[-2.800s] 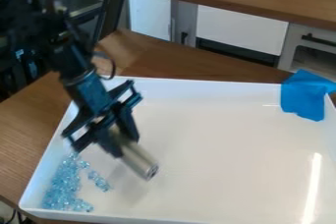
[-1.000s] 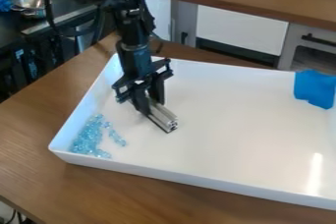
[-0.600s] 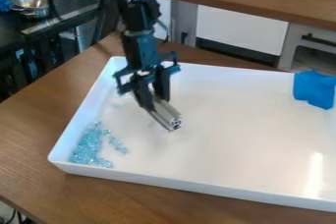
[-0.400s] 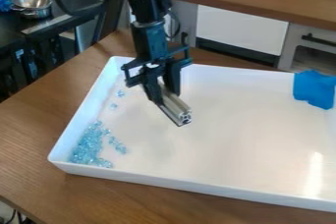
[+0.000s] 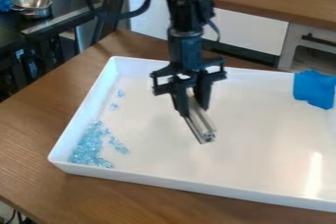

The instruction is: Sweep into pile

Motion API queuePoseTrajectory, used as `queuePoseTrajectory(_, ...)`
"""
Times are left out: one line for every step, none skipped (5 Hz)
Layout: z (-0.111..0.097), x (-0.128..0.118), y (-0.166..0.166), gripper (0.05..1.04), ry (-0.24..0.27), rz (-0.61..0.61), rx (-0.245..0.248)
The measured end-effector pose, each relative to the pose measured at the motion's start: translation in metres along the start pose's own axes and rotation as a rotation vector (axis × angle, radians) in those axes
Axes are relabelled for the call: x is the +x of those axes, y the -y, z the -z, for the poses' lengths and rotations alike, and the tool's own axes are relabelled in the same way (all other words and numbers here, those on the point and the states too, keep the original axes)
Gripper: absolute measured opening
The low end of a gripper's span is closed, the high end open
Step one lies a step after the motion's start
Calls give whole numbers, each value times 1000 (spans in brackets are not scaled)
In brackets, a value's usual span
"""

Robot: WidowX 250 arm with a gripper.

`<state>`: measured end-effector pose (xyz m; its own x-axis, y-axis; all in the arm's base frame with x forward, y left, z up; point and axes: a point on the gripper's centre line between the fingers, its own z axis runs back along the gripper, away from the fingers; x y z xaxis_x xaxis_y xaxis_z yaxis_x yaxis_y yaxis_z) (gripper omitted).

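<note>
Most beads [image 5: 87,149] lay piled at eight o'clock in the tray [image 5: 164,182]; strays [image 5: 121,93] toward ten needed sweeping; the gripper [image 5: 195,109] clamped a metal bar [image 5: 202,128].

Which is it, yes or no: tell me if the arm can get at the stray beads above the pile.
Likely yes: nothing stands between the gripper, with its metal bar, and the stray beads.

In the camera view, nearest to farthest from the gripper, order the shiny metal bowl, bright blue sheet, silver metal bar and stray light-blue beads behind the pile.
1. Silver metal bar, in the gripper.
2. Stray light-blue beads, picture left.
3. Bright blue sheet, picture right.
4. Shiny metal bowl, upper left.
</note>
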<state>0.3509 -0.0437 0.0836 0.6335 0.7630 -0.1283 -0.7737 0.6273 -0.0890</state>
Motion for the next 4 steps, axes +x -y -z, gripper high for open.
queuePoseTrajectory(-11,-19,24,371,12,52,-17)
queuePoseTrajectory(-9,-32,55,371,0,80,-6)
queuePoseTrajectory(15,-30,75,438,-14,113,29)
queuePoseTrajectory(31,-27,82,739,5,168,68)
